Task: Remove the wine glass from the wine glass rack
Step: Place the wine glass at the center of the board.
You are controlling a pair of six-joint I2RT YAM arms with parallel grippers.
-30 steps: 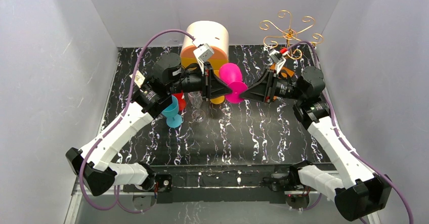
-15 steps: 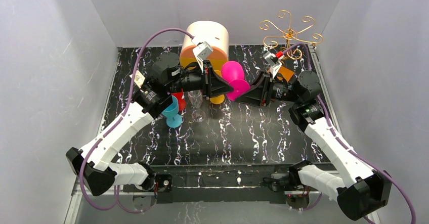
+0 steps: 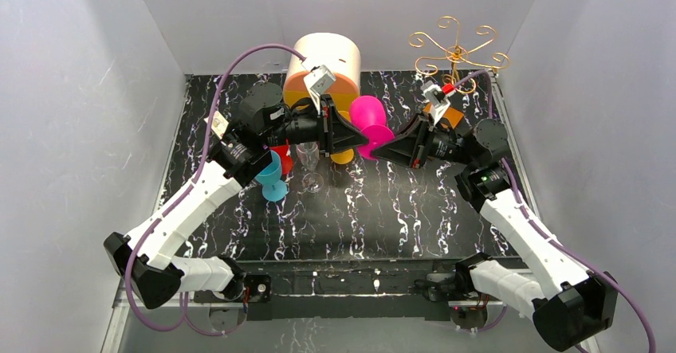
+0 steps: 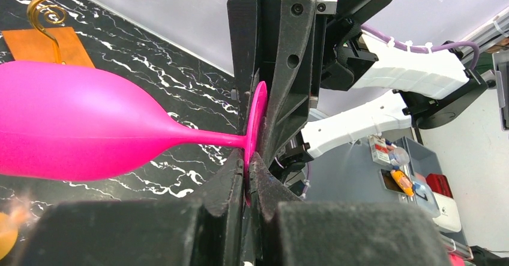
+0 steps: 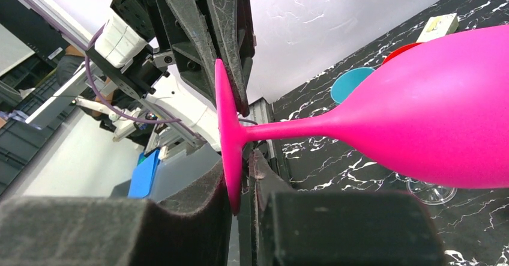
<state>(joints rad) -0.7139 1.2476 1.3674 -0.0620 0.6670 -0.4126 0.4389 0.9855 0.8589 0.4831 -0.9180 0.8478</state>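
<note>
Handover pose above the black, white-veined worktop (image 3: 398, 209): both arms rise from the near edge and bend inward, their wrists meeting tip to tip over the middle. The left end effector (image 3: 365, 139) is clamped tight on the disc foot of the pink wine glass (image 3: 367, 115). The right end effector (image 3: 379, 151) brackets the same foot from the opposite side, jaws narrowed; whether they pinch it cannot be told. Pale grey walls enclose three sides. The glass hangs in the air, left of and apart from the gold wine glass rack (image 3: 454, 49) in the back right corner, lying nearly on its side, bowl towards the rear wall
</note>
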